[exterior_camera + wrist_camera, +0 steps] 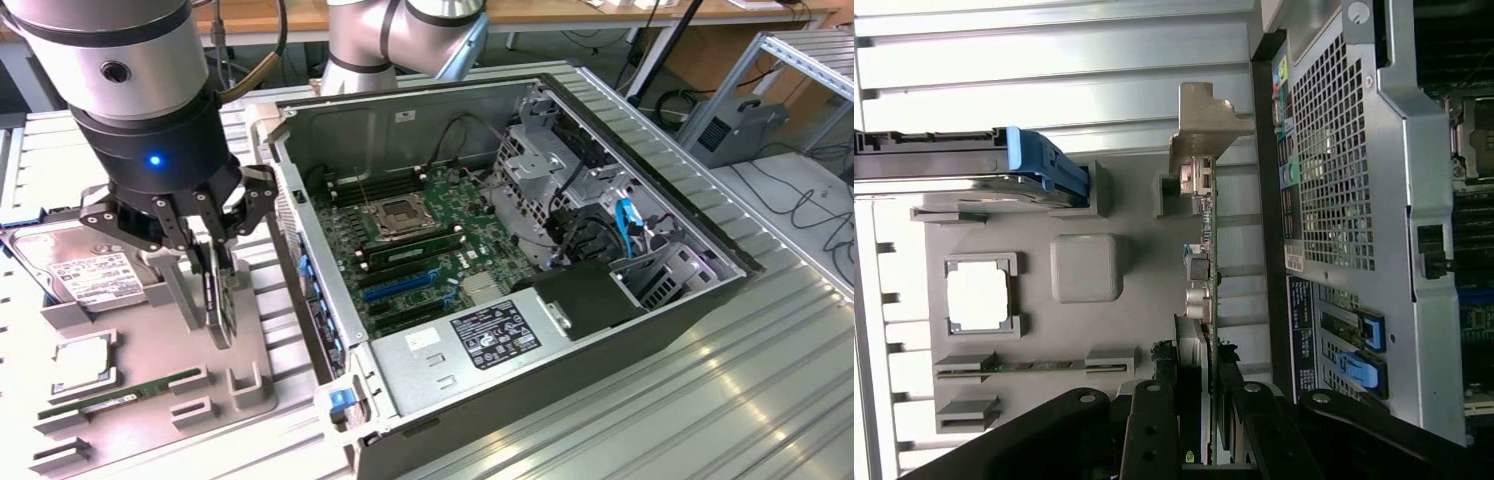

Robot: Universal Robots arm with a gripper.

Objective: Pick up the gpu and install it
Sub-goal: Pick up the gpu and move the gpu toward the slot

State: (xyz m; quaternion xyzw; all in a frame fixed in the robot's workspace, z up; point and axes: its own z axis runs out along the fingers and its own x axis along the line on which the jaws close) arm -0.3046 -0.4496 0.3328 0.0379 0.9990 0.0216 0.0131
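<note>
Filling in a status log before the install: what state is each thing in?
gpu: upright above the gray tray, held by the hand
hand: shut on the gpu's top edge
computer case: on its side, panel off, inside exposed
memory stick: lying in its tray slot
hard drive: resting in the tray

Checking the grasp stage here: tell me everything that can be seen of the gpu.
The gpu is a thin, dark card seen edge-on, with a silver bracket at one end. It hangs upright above the grey holder tray, beside the open computer case. The gripper is closed on its top edge, one finger against each face.
</note>
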